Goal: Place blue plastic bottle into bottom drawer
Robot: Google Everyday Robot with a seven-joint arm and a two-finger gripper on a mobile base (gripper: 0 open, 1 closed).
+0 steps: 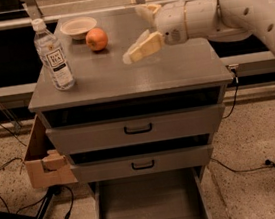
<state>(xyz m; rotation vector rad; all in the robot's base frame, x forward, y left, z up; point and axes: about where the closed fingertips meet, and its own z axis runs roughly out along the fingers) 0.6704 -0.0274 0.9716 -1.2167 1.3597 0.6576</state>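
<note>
Above the bench [173, 71], the jaws hang wide open and empty, the blue plastic bottle [55, 59] upright at their nine o'clock.

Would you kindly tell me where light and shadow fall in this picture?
Camera view: warm light on the cabinet top, where the blue plastic bottle stands and the open gripper hovers right of the orange; dark gaps above both upper drawers; bottom drawer dim.
</note>
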